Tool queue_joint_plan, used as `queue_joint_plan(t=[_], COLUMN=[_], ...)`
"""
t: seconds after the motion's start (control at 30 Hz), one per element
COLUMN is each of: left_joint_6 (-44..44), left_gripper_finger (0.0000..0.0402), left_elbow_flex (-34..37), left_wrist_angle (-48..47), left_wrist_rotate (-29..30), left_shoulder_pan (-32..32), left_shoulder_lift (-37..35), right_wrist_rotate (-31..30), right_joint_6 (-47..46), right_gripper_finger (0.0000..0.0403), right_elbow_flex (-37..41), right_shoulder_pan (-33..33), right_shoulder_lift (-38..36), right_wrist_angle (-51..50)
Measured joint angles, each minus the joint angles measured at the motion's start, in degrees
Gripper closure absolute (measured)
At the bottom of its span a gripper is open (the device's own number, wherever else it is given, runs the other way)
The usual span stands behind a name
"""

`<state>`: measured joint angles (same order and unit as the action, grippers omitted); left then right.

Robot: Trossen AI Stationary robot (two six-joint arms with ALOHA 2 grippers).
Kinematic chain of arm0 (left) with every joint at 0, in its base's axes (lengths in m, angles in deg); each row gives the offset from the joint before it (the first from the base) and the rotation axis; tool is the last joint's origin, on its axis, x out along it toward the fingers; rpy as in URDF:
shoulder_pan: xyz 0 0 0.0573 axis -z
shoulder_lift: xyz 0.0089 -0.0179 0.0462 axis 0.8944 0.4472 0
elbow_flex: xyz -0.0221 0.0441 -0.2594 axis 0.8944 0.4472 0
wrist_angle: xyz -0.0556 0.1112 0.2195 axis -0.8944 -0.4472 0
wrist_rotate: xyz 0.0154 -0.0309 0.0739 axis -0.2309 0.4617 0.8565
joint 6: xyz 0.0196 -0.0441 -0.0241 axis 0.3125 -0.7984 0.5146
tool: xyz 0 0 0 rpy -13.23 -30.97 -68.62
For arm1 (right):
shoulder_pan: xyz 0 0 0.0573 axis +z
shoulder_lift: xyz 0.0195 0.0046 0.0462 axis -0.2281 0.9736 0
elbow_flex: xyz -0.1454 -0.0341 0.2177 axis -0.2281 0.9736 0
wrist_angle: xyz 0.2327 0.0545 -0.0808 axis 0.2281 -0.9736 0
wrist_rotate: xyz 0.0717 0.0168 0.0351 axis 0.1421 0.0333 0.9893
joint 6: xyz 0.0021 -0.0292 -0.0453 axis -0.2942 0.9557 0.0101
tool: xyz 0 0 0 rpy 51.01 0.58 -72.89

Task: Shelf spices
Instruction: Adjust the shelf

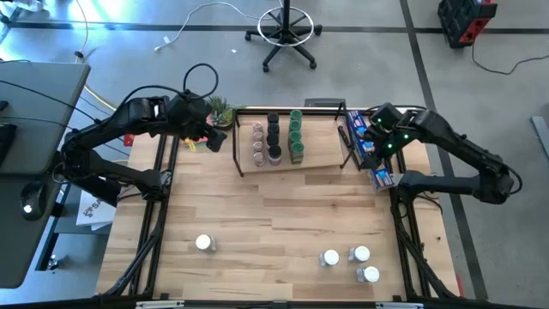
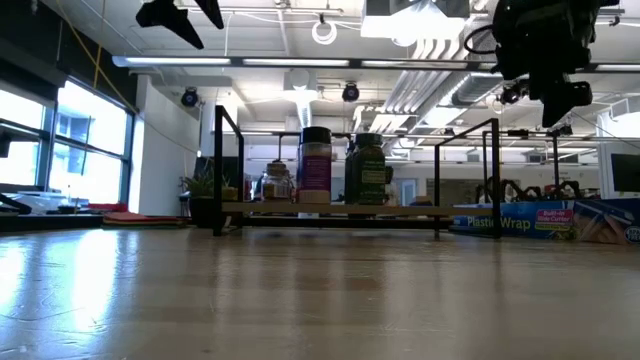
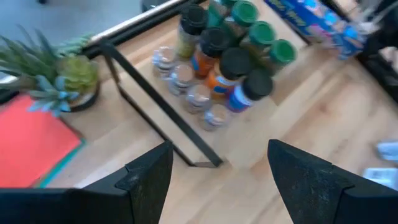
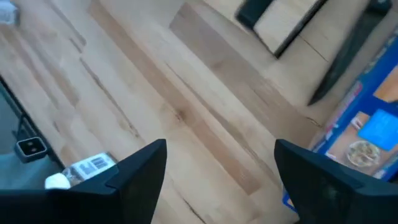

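1. Left gripper [image 1: 214,136] hangs high just off the shelf's [image 1: 322,146] left end, beside the potted plant [image 1: 220,110] and the red flat square [image 3: 34,146]. Its wrist view shows the two dark fingers [image 3: 149,177] spread wide, with nothing between them.
2. One loose white-lidded jar [image 1: 204,244] lies on the table [image 1: 274,215] well out in front of the shelf's left end. My read: small and light, a hard smooth cylinder that will roll if nudged, so close across the body, not the lid.
3. On the shelf itself, the shelved spices [image 1: 275,137] stand upright in three tight rows: clear lids, then black, then green. From table height they show as packed jars [image 2: 316,165] on the board. Judged tip-prone: any new jar should come down straight into the bare right part of the board.
4. Three more loose jars [image 1: 352,260] cluster well in front of the shelf's right end, near one another. Jars this close risk being knocked aside, so the outermost looks like the safest first pick.
5. Right gripper [image 1: 377,130] hovers above the blue wrap box [image 1: 364,146] just off the shelf's right end, fingers [image 4: 140,171] parted and empty.
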<state>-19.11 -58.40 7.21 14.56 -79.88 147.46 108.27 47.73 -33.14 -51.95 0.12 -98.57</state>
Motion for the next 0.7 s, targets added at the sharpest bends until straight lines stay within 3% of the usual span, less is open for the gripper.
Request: queue_joint_plan(t=[0.2,0.37,0.7], left_joint_6=[4.88,5.2,8.62], left_gripper_finger=[0.0143,0.0143,0.0143], left_elbow_flex=[2.52,2.69,2.65], left_wrist_angle=[-0.33,-6.45,-7.95], left_wrist_rotate=[0.06,-1.02,-0.49], left_shoulder_pan=[-1.36,-0.16,-0.83], left_shoulder_lift=[0.02,-0.71,-3.31], right_wrist_rotate=[-2.96,-0.86,1.75], right_joint_6=[-3.14,-5.88,-10.46], right_gripper_finger=[0.011,0.011,0.011], right_elbow_flex=[1.0,1.04,1.04], right_shoulder_pan=[-0.05,-1.56,-3.22], right_shoulder_lift=[-0.39,1.32,5.33], right_wrist_angle=[3.8,7.68,14.92])
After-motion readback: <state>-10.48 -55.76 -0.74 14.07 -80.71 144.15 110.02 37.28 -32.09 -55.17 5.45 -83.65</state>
